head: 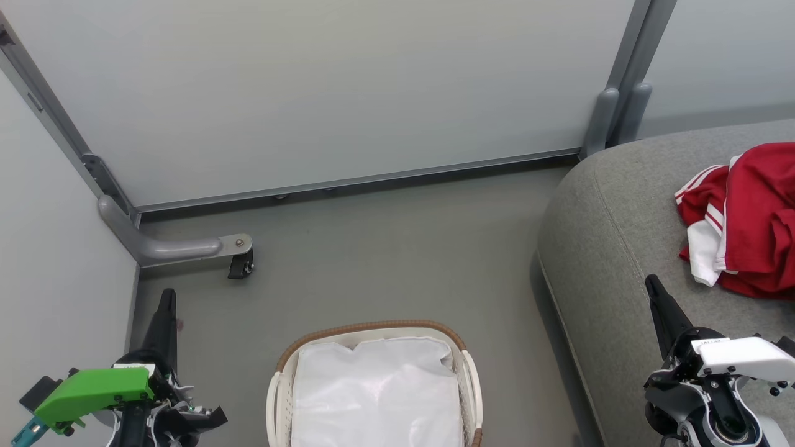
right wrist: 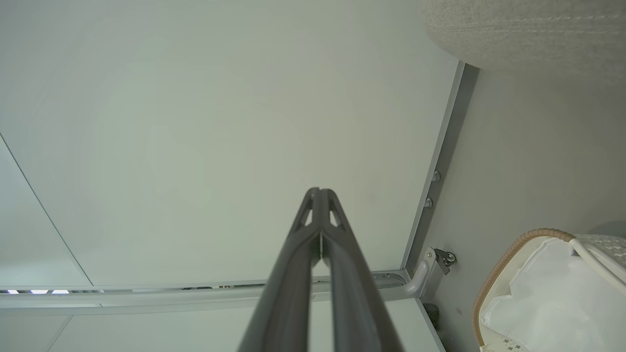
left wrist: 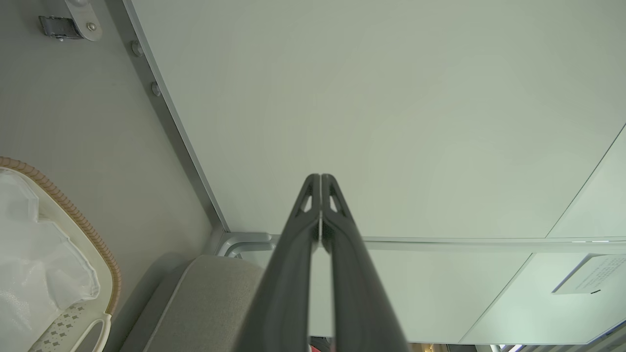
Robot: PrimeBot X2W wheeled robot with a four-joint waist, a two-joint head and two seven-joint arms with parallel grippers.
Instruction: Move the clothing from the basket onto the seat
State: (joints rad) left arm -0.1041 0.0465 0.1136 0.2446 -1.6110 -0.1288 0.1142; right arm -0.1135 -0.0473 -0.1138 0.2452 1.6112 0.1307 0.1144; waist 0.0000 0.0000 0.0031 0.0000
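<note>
The red clothing (head: 748, 217) lies in a crumpled heap on the grey seat (head: 612, 248), off to my right. It is shiny red with white parts and stripes. I think it is soft and light, and it would flop and bend any way. The shiny cloth looks slippery, so if I had to pick it up I would pinch a thick bunched fold, not a flat part.

The basket (head: 372, 327) sits on the floor (head: 385, 261) near the seat, between my two arms. Inside it I see the white lining (head: 379, 397) and no red cloth, so I think the job is not done yet.

My left gripper (head: 166, 298) is closed tight with nothing in it. Its two fingers press together and point up over the floor, left of the basket. My right gripper (head: 651, 282) is closed tight too and holds nothing. It shows over the front part of the seat, near the clothing but not touching it.
</note>
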